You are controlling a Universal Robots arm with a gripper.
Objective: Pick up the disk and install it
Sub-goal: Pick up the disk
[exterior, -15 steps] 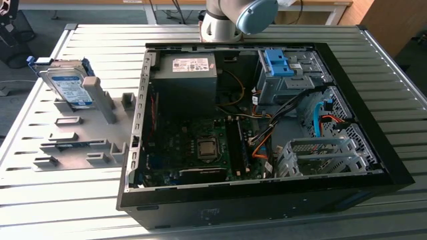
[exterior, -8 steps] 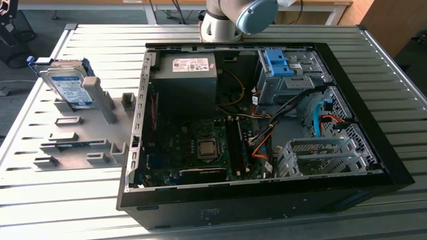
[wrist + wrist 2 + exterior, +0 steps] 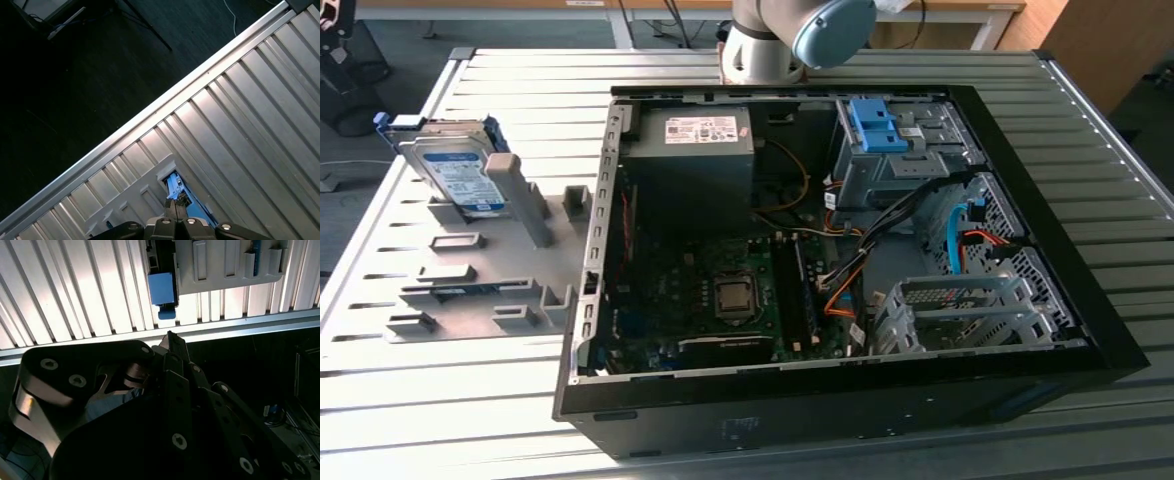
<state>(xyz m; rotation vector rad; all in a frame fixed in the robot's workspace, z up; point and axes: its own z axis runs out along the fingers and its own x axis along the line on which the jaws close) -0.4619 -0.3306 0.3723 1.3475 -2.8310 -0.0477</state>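
Disk (image 3: 454,172) stands tilted on edge in the grey rack (image 3: 480,290), on the table (image 3: 440,400) just beside the open computer case (image 3: 854,400), on the exterior view's left of it. Nothing touches it.

Arm (image 3: 781,40) rises beyond the case's far wall, well apart from the disk.

Claw (image 3: 174,202): in the first wrist view we read the fingertips as pressed together, nothing between them.

Progress, as we judge it: nothing done so far. The disk is neither gripped nor lifted, and it is outside the case. Both the pick-up and the fitting are left.
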